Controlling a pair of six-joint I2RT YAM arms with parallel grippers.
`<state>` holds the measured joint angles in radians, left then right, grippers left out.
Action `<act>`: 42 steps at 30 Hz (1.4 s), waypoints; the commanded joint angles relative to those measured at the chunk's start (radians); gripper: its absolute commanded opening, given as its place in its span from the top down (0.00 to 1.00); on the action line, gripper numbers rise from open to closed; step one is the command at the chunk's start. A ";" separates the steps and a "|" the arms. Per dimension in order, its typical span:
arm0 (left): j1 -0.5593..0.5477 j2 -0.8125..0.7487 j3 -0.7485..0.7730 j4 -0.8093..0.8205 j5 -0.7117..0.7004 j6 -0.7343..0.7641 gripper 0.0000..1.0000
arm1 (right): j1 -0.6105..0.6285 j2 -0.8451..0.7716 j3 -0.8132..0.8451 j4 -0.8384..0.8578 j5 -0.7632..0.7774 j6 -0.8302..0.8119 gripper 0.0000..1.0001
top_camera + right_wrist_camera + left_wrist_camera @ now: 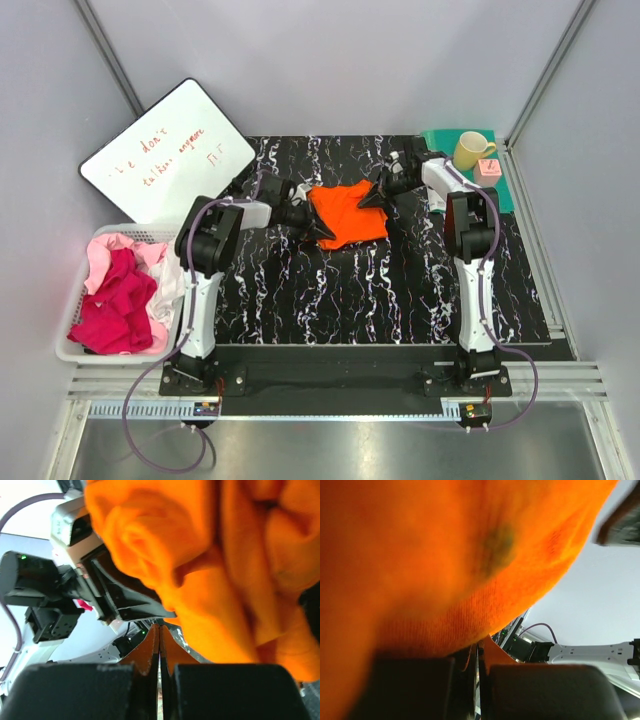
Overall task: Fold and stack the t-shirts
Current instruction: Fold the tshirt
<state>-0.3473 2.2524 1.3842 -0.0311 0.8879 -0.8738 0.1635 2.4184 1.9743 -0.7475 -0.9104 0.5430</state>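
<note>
Top external view is showing both arms reaching in over the middle of the black marbled table point(400, 290), where the orange shirt point(348, 210) is showing bunched between them. The left gripper point(318, 230) is taking its near left edge and the right gripper point(373, 195) its far right edge. Both wrist views are showing jaws pressed together on a thin sliver of orange cloth, with the rest of the shirt billowing over each lens. Pinching at opposite edges is likely meant to pull the crumpled cloth taut so it can be spread flat before any fold; the shirt is looking far from flat, so the folding is judged to be at an early step. Whether the cloth is hanging free of the table or dragging on it cannot be told from above. More work is waiting at the left, where the pink shirts point(115, 300) are lying heaped in a white basket point(70, 352), unfolded. At the far right corner, a yellow mug point(472, 150) is standing on a green mat point(505, 195), close beside the right arm.
</note>
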 commanded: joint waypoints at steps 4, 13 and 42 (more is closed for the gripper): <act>0.028 -0.016 -0.042 -0.056 -0.021 0.039 1.00 | 0.007 0.076 0.047 0.030 -0.007 -0.017 1.00; 0.057 -0.046 -0.071 -0.133 -0.040 0.104 1.00 | 0.007 0.205 0.198 0.037 0.057 0.020 1.00; 0.083 0.154 0.542 -0.151 -0.032 -0.100 1.00 | 0.007 0.372 0.636 0.034 -0.074 0.201 1.00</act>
<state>-0.2783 2.3810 1.8702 -0.2382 0.8490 -0.8768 0.1699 2.7274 2.5557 -0.7090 -0.9463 0.6872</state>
